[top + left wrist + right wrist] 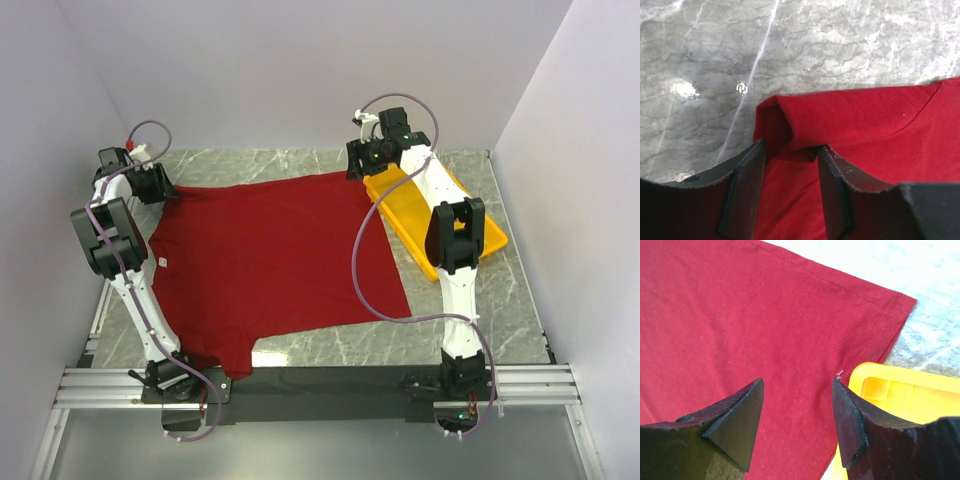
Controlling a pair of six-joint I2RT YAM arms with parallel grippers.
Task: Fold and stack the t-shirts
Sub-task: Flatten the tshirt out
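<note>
A dark red t-shirt [270,250] lies spread flat on the marble table, with its small neck label [160,263] at the left. My left gripper [163,190] is down at the shirt's far left corner. In the left wrist view its jaws [791,150] stand apart, straddling a folded-over lip of the red cloth [865,115]. My right gripper [358,170] hovers open over the shirt's far right corner. In the right wrist view it [797,385] has the hemmed cloth [740,305] below and nothing between its fingers.
A yellow tray [480,225] lies at an angle on the right, under the right arm, its rim [900,390] touching the shirt's edge. Grey walls close in the table at the back and both sides. Bare marble [790,50] lies beyond the shirt's left corner.
</note>
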